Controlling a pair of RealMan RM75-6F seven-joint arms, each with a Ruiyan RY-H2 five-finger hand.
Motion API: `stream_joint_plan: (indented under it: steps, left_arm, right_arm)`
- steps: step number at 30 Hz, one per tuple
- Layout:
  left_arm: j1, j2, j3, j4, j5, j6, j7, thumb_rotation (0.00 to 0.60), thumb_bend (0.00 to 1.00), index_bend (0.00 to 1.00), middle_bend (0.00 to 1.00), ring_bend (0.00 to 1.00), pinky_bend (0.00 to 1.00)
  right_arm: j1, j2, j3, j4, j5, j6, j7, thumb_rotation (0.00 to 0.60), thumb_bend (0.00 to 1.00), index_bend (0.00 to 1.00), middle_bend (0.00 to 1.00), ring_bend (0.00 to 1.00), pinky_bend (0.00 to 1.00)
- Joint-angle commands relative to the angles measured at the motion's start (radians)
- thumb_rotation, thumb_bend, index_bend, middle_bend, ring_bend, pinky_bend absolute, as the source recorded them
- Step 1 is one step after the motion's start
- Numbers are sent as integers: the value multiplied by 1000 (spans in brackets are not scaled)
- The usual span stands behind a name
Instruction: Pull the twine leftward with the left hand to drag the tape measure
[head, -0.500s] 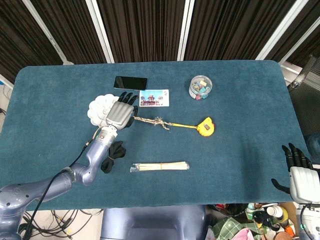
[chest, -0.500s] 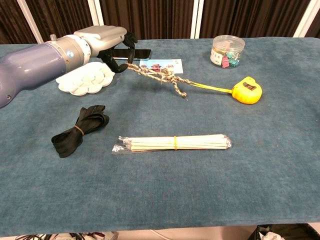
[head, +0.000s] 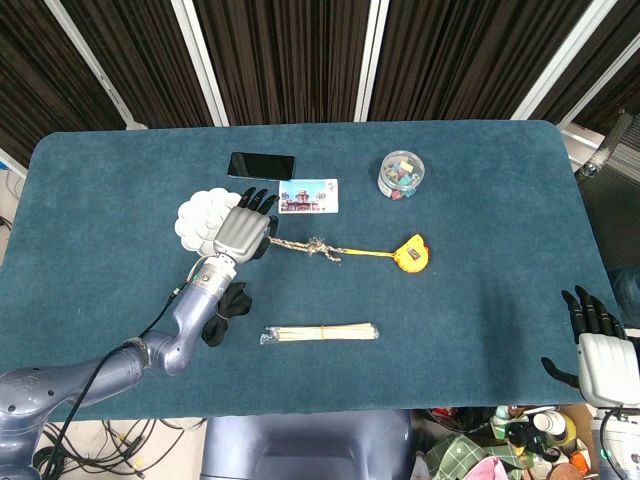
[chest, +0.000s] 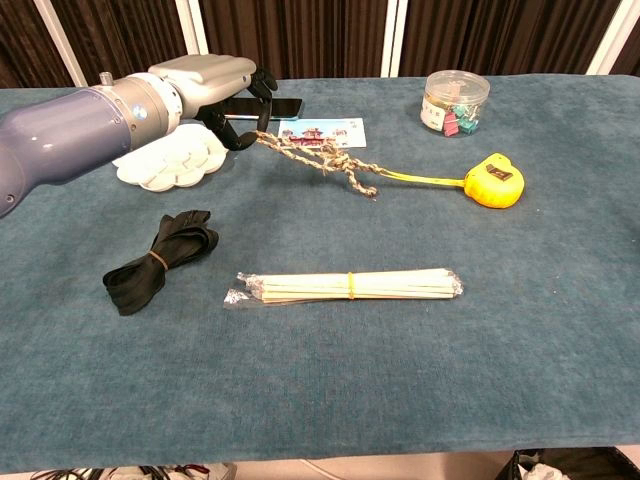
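Fingers (chest: 240, 128) of the left hand (head: 241, 233) curl around the near end of the twine (chest: 320, 157), pinching it just above the cloth. From them the twine runs rightward, knotted midway, to the yellow tape measure (head: 411, 253), so its long axis matches a leftward pull. Far off, the right hand (head: 600, 350) hangs spread, holding nothing.

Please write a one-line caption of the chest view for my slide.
Left hand grips braided twine tied to the extended tape of a yellow tape measure on a teal table.
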Motion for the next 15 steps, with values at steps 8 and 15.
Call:
stream_joint_plan:
  steps: [8, 15]
  left_arm:
    - [7, 1, 7, -1, -1, 5, -15, 600, 483, 606, 108, 0, 0]
    - [4, -3, 10, 0, 6, 7, -21, 600, 485, 608, 109, 0, 0]
  right_arm:
    - [-3, 6, 0, 0, -1, 3, 10, 600, 78, 10, 0, 66, 157]
    - [-1, 4, 1, 2, -2, 2, 10, 600, 78, 10, 0, 66, 156]
